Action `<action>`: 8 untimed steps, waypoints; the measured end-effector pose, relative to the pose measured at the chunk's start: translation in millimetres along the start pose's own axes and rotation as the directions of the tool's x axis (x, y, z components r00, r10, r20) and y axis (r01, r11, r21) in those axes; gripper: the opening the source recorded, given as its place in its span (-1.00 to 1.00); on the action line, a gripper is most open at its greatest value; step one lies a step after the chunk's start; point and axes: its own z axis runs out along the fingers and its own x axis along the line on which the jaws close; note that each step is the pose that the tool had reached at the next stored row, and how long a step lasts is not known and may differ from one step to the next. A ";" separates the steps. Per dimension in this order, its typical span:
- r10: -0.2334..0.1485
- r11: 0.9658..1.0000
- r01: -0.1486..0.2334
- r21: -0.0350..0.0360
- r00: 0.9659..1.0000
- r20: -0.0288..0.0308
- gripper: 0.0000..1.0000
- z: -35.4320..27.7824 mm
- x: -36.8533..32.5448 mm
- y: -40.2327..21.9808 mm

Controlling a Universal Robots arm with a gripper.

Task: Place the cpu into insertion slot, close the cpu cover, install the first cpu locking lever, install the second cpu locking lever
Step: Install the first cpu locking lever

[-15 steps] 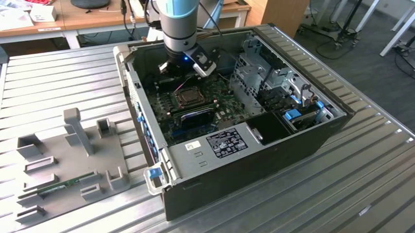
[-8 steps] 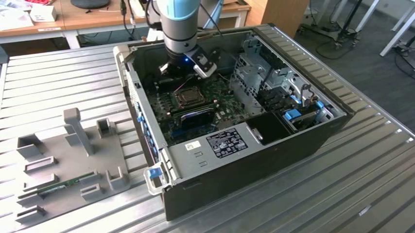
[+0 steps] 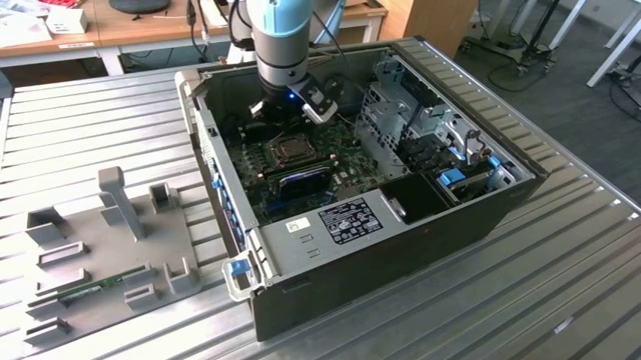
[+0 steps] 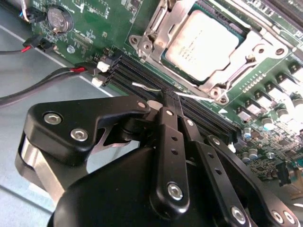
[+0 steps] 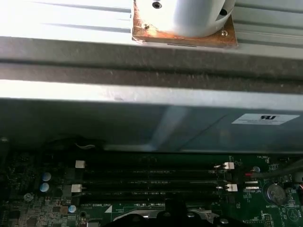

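The cpu (image 4: 206, 42) lies flat in the insertion slot (image 3: 290, 150) on the green motherboard. The silvery cpu cover (image 4: 163, 28) lies down over the cpu's edges, and the chip's metal top shows through its cut-out. My gripper (image 4: 169, 97) hangs just beside the socket, over the black memory slots (image 4: 137, 75), with its fingers together. A thin silvery wire lever (image 4: 144, 86) runs along the socket's near edge and passes right at my fingertips; contact with it cannot be made out. In the exterior view my gripper (image 3: 270, 118) is low inside the case, behind the socket.
The open computer case (image 3: 470, 210) has high walls around the board, with a metal drive cage (image 3: 421, 127) on the exterior view's right. Red and black cables (image 4: 57, 75) lie near the memory slots (image 5: 151, 179). A grey fixture tray (image 3: 110, 247) with a memory stick (image 3: 95, 289) sits outside.
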 end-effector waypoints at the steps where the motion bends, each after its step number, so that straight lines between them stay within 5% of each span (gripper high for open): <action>1: 0.000 1.000 0.000 0.000 1.000 0.000 -0.79 0.8 -0.2 -0.6; 8: 0.000 1.000 0.000 0.000 1.000 0.000 -0.79 3.4 -0.7 -1.3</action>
